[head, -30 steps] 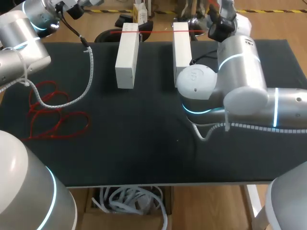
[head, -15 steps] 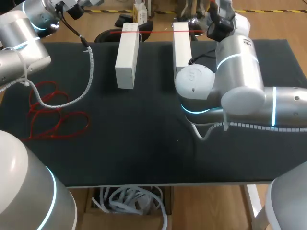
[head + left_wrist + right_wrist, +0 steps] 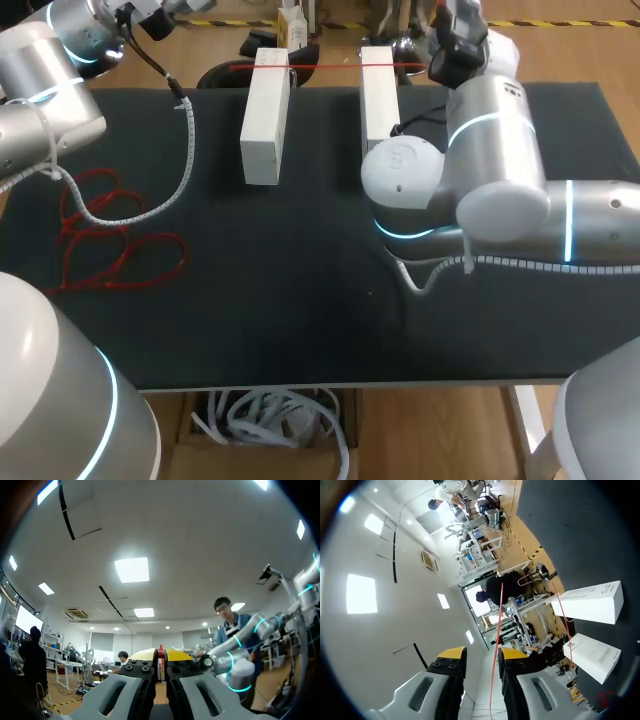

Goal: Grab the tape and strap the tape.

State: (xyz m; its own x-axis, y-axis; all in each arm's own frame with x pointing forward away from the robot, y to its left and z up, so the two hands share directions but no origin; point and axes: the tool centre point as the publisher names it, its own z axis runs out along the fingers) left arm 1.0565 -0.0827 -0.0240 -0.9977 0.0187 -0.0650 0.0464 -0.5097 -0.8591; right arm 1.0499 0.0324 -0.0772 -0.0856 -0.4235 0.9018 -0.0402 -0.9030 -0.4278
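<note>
A red tape (image 3: 325,66) runs taut over the tops of two white blocks (image 3: 265,115) (image 3: 379,95) at the table's far side. My right arm (image 3: 490,130) stands just right of the right block. In the right wrist view the tape (image 3: 497,630) passes through the gap of my right gripper (image 3: 482,655). Its fingers are apart and do not pinch the tape; both blocks (image 3: 592,602) lie beyond. My left arm (image 3: 60,50) is at the far left corner. My left gripper (image 3: 161,652) is shut, with a thin red strip of tape showing between its tips.
A loose tangle of red tape (image 3: 100,240) lies at the table's left, and a thin red strand (image 3: 250,245) runs across the far side. The left arm's spiral-wrapped cable (image 3: 185,150) drapes over the table. A cable loop (image 3: 430,275) hangs under the right arm.
My right arm has shifted slightly to the left along the far edge. The left arm, the blocks and the tape have not moved.
</note>
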